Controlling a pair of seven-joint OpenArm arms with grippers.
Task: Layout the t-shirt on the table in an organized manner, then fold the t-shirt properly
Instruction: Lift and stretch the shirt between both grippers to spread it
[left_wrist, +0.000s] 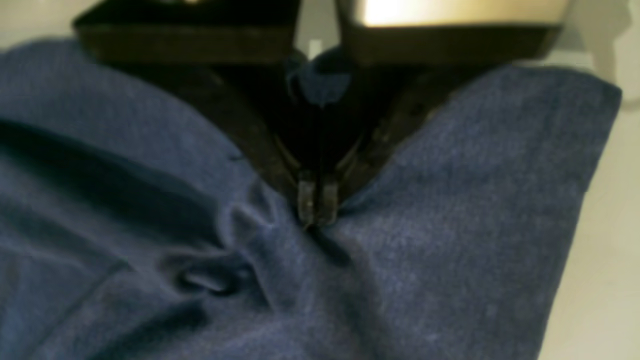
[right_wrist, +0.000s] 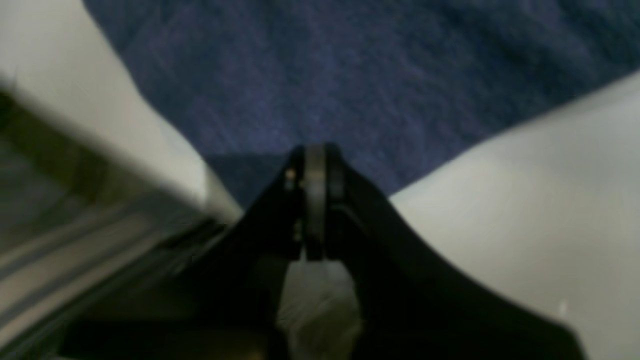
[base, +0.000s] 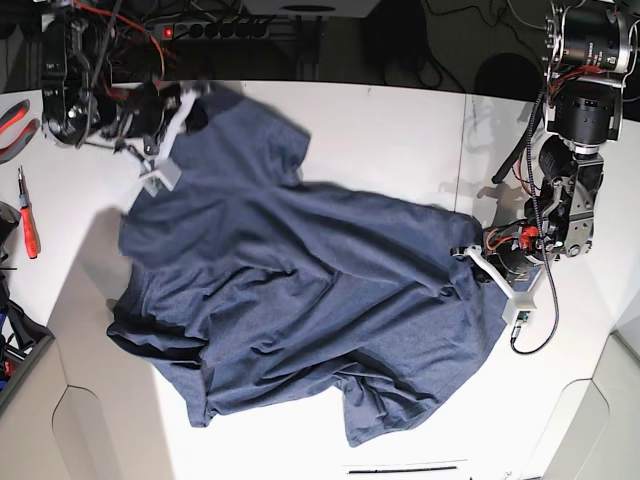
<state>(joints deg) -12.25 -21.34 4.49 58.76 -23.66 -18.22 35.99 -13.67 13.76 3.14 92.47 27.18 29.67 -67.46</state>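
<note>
Shirt spread loosely on table, both grippers pinching its edges.

Base view, left to right: pliers (base: 14, 118) and a red-handled tool (base: 28, 220) lie at the table's (base: 380, 130) left margin. Right gripper (base: 180, 108) sits at the far-left corner, jaws closed on the shirt's (base: 300, 290) upper edge; its wrist view shows the tips (right_wrist: 315, 165) pressed together at the cloth's border. Shirt lies wrinkled across the table centre, no lettering visible. Left gripper (base: 470, 252) at the right edge, jaws clamped on a fold of fabric, tips (left_wrist: 315, 200) buried in bunched cloth.
</note>
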